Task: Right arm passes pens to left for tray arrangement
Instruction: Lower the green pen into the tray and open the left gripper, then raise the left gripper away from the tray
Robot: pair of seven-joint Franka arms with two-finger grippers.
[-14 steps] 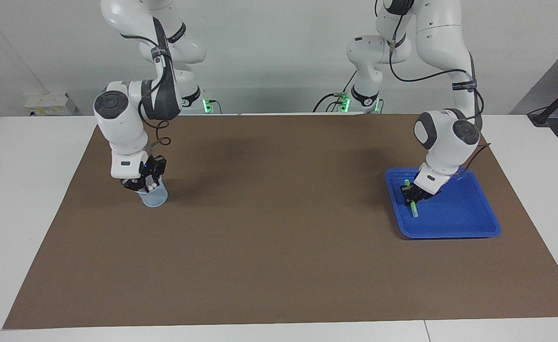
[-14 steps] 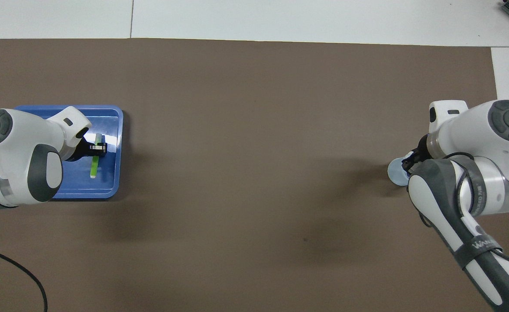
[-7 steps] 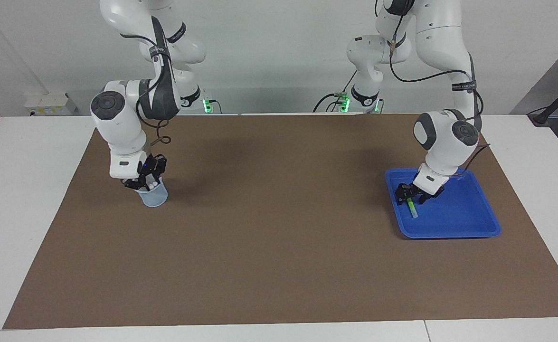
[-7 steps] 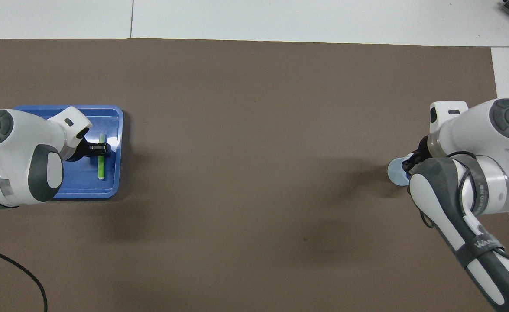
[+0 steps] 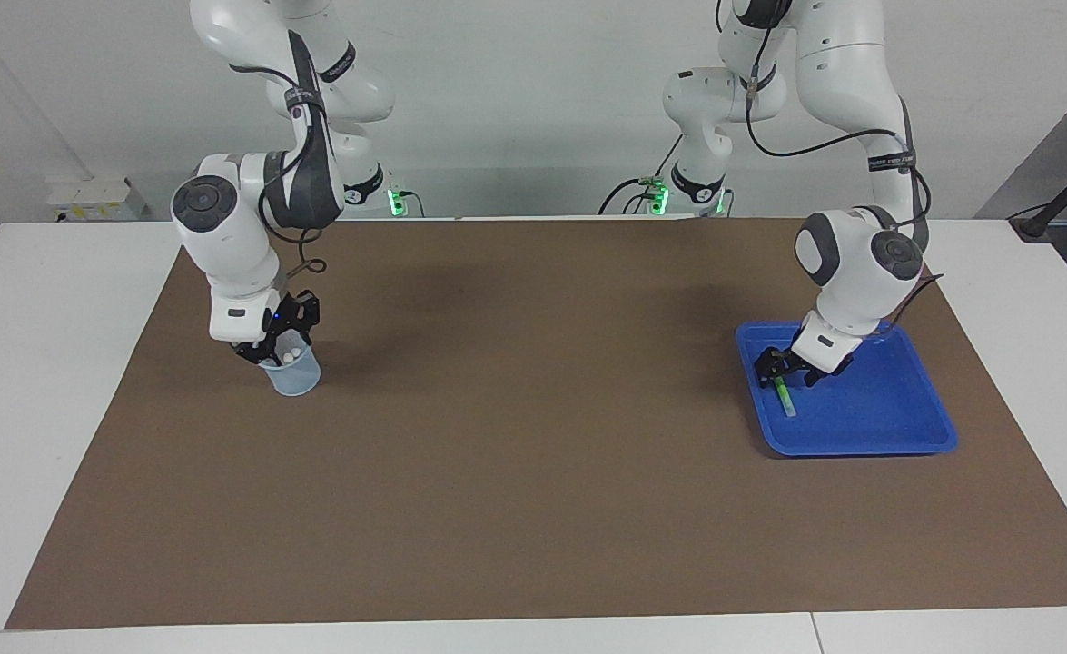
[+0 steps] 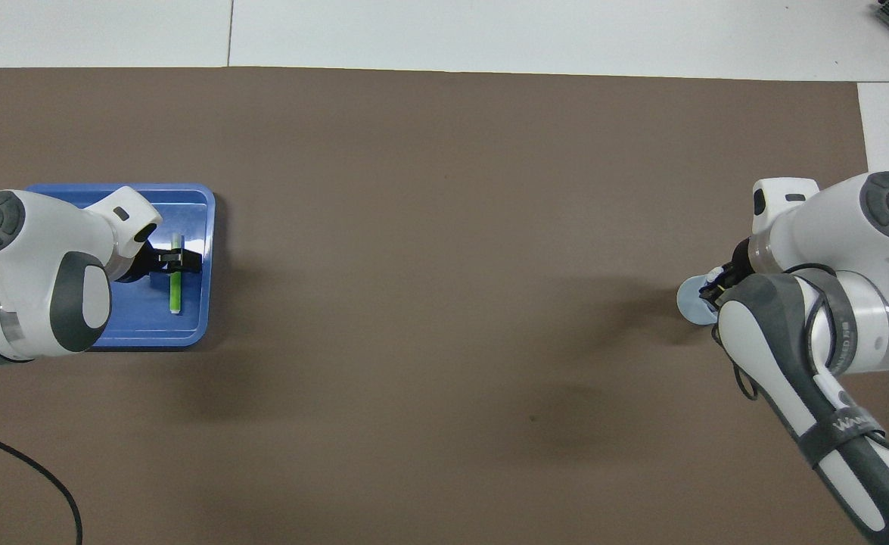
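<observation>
1. One green pen with whitish ends – flat in the shallow bright-blue plastic tray, left gripper above it, jaws open.
2. One pale-blue cup – right gripper at its rim; jaws' state unclear, contents mostly hidden.

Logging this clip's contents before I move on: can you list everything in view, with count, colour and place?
green pen: one, green with whitish ends, lying flat in the tray.
tray: one, bright blue, toward the left arm's end of the table.
cup: one, pale blue, toward the right arm's end; whitish pen ends show at its mouth.
mat: one, brown, covering the table.
table: one, white.
left gripper: black, open, just above the green pen.
right gripper: black with a blue light, at the cup's mouth.
</observation>
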